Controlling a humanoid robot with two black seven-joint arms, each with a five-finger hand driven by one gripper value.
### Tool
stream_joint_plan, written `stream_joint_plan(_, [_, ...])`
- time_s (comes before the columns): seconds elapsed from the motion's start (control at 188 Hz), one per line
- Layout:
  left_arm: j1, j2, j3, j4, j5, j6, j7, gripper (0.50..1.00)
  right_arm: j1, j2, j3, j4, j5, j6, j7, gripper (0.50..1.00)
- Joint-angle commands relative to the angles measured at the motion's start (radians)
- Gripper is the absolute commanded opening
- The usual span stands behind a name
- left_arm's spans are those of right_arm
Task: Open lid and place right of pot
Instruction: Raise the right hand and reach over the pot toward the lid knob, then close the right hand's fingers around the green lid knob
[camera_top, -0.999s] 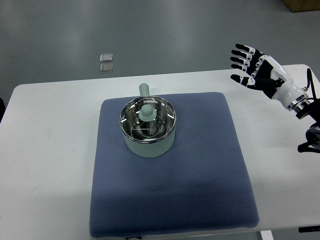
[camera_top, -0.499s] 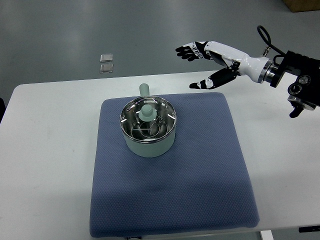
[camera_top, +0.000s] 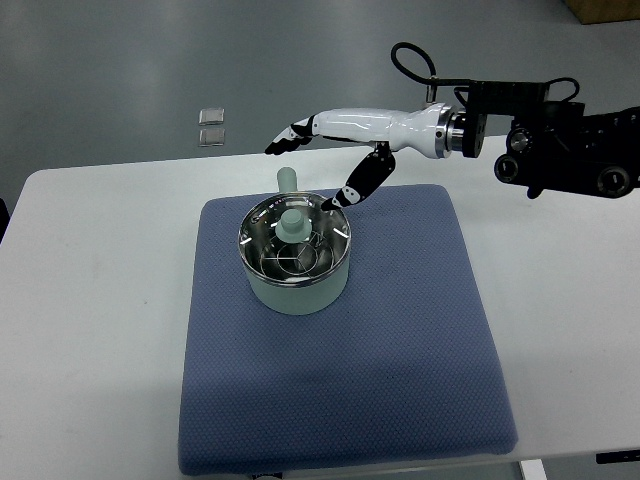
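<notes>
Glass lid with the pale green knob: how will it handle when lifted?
The glass lid is probably rigid and breakable, with a steel rim. Its pale green knob is small and smooth, so the right hand may slip. Set on the blue mat, it should lie flat.

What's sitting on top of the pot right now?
The glass lid with its pale green knob closes the pot; contents are unclear through glare. The right hand hovers open behind it.

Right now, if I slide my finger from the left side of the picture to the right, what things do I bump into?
White table → blue mat → pot with its lid still on → right hand → black arm.
</notes>
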Motion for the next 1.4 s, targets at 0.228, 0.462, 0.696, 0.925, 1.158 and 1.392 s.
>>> stream_joint_plan(0.228, [0.000, 0.000, 0.000, 0.000, 0.000, 0.000, 0.000, 1.000, 0.074, 0.142, -0.127, -0.077, -0.056, -0.028, -0.023, 0.848])
stream_joint_plan(0.462, [0.000, 0.000, 0.000, 0.000, 0.000, 0.000, 0.000, 1.000, 0.074, 0.183, -0.170, -0.111, -0.160, -0.047, -0.037, 0.846])
stream_joint_plan(0.696, [0.000, 0.000, 0.000, 0.000, 0.000, 0.000, 0.000, 1.000, 0.074, 0.193, -0.204, -0.123, -0.206, -0.045, -0.062, 0.803])
stream_joint_plan(0.925, [0.000, 0.000, 0.000, 0.000, 0.000, 0.000, 0.000, 1.000, 0.072, 0.194, -0.210, -0.134, -0.223, -0.045, -0.074, 0.748])
stream_joint_plan(1.158, [0.000, 0.000, 0.000, 0.000, 0.000, 0.000, 0.000, 1.000, 0.074, 0.216, -0.212, -0.134, -0.231, -0.045, -0.083, 0.729])
stream_joint_plan(1.392, [0.000, 0.000, 0.000, 0.000, 0.000, 0.000, 0.000, 1.000, 0.083, 0.239, -0.212, -0.137, -0.232, -0.048, -0.103, 0.725])
